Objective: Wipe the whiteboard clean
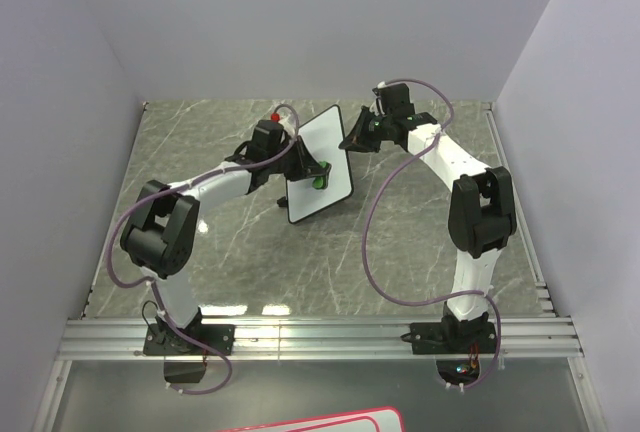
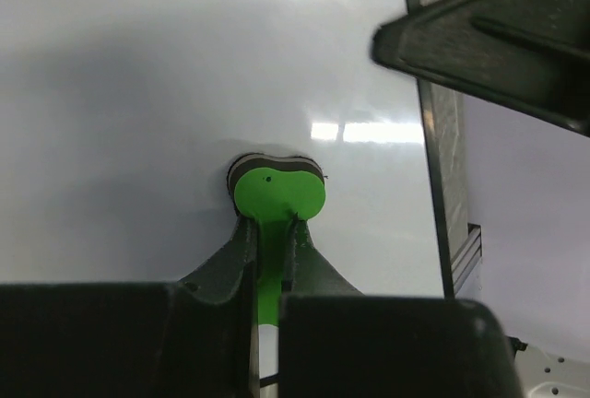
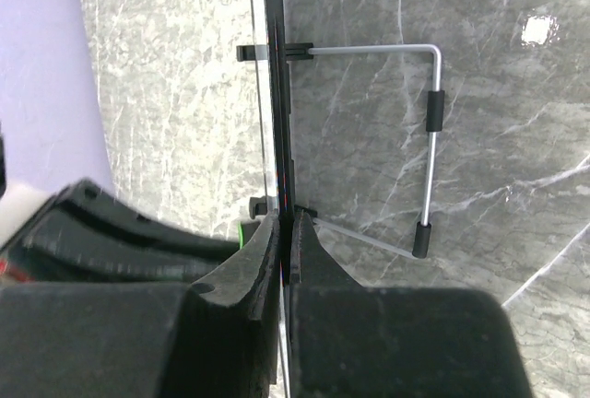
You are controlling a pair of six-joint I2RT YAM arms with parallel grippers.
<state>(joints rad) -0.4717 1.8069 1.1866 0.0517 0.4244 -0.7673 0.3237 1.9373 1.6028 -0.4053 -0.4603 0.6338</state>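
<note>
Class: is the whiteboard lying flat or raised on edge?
Raised on edge and tilted: the right hand grips the whiteboard by its rim, and its face looks slanted from above.

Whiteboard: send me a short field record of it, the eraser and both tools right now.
whiteboard: tilted, white face toward left tool
marks: none visible
green eraser: pressed flat on the face
left tool: shut on green eraser
right tool: shut on whiteboard edge
wire stand: sticks out from the back

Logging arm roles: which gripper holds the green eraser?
The left gripper, holding the green eraser against the whiteboard face; the right gripper pinches the whiteboard's edge instead.
</note>
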